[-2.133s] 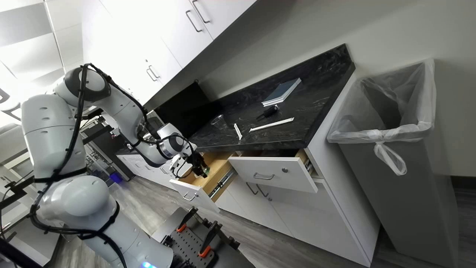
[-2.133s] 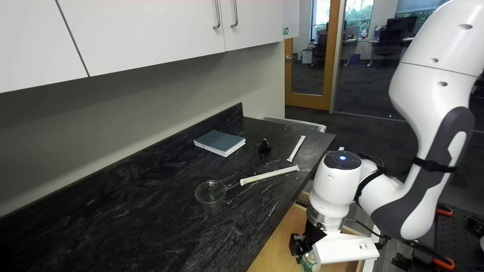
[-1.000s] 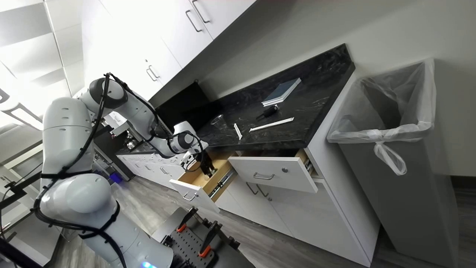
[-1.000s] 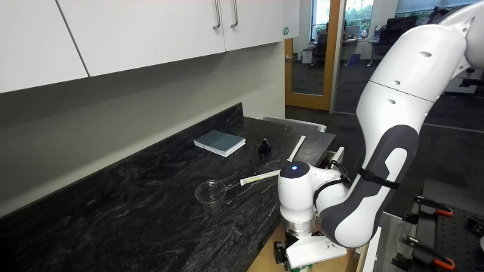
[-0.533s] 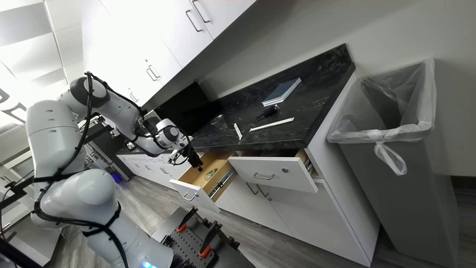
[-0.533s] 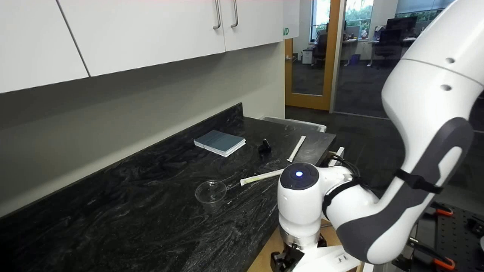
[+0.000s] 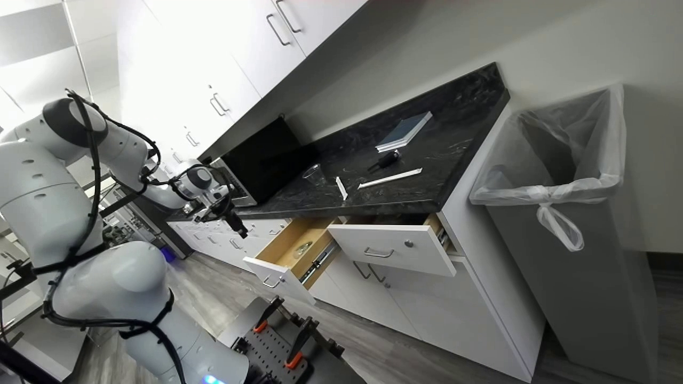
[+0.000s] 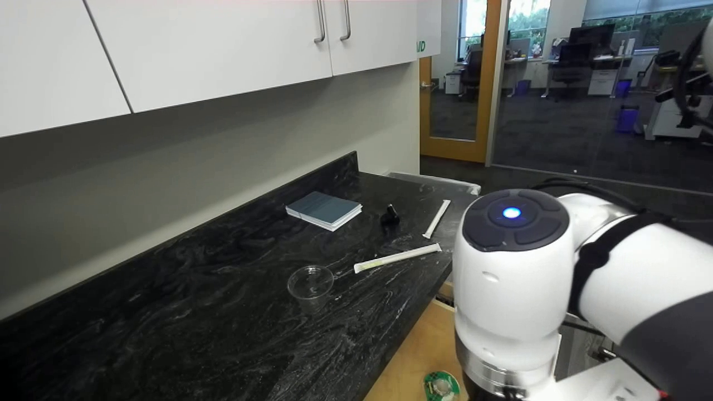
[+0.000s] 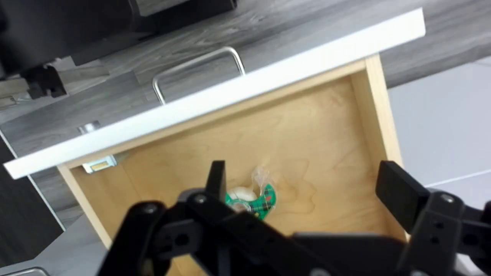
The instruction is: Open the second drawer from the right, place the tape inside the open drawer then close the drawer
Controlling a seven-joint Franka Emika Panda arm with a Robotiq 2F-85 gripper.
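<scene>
Gripper (image 9: 307,188) mine, jaws wide apart; I hang away from tape (image 9: 265,200), which lies inside pulled-out drawer (image 9: 255,85). Wider drawer (image 7: 394,241) beside it juts out too.

Fitted with flat-fronted white overhead cabinets (image 8: 217,47) along a plain pale-grey wall (image 8: 239,153); floored below in grey wood-grain planks (image 7: 200,293); backed by an orange-brown wood-framed glass door (image 8: 455,106).

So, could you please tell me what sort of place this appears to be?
Probably an office kitchenette or workroom: there are white cupboards above a dark counter, and desks in the room beyond.
</scene>
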